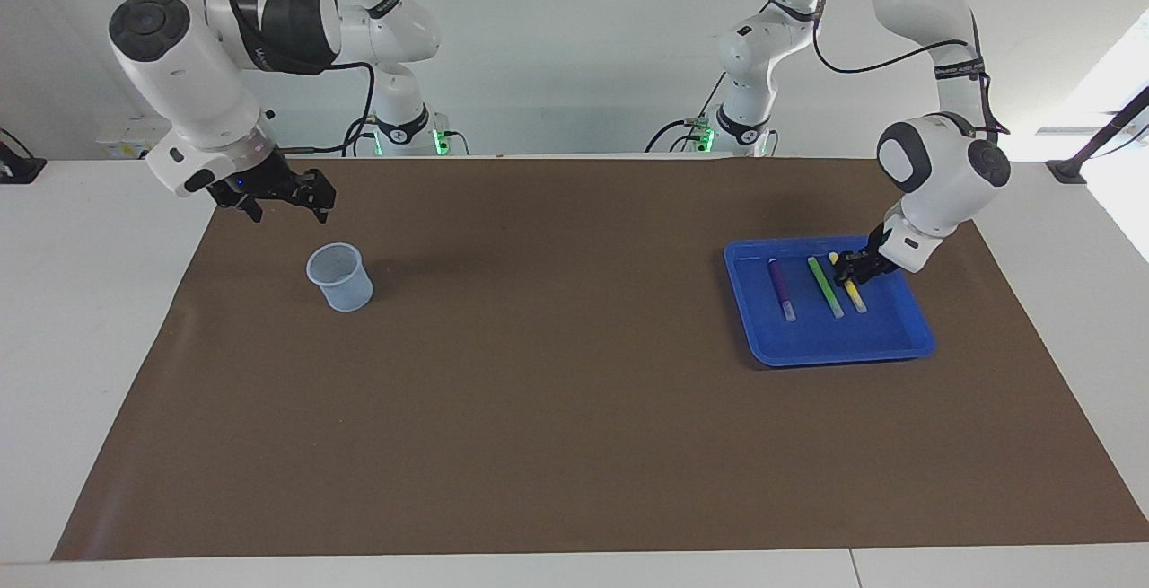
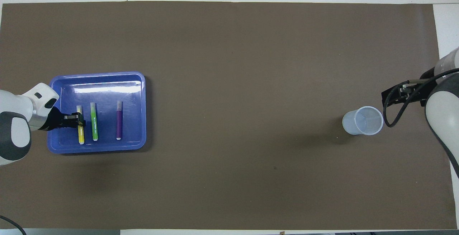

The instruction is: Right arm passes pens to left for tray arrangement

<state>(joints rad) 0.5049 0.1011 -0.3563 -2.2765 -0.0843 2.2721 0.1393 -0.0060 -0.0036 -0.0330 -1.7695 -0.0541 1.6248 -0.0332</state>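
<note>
A blue tray (image 1: pixel 830 359) (image 2: pixel 96 74) lies on the brown mat toward the left arm's end of the table. Three pens lie side by side in it: purple (image 1: pixel 779 287) (image 2: pixel 119 120), green (image 1: pixel 824 285) (image 2: pixel 94 122) and yellow (image 1: pixel 857 298) (image 2: pixel 81 132). My left gripper (image 1: pixel 848 276) (image 2: pixel 78 120) is down in the tray at the middle of the yellow pen, and whether it grips the pen does not show. My right gripper (image 1: pixel 287 204) (image 2: pixel 389 100) hangs open and empty over the mat's edge beside the cup, as the arm moves away toward its own end.
A small translucent cup (image 1: pixel 341 278) (image 2: pixel 362 121) stands upright on the mat toward the right arm's end. The brown mat (image 1: pixel 556 408) covers most of the white table.
</note>
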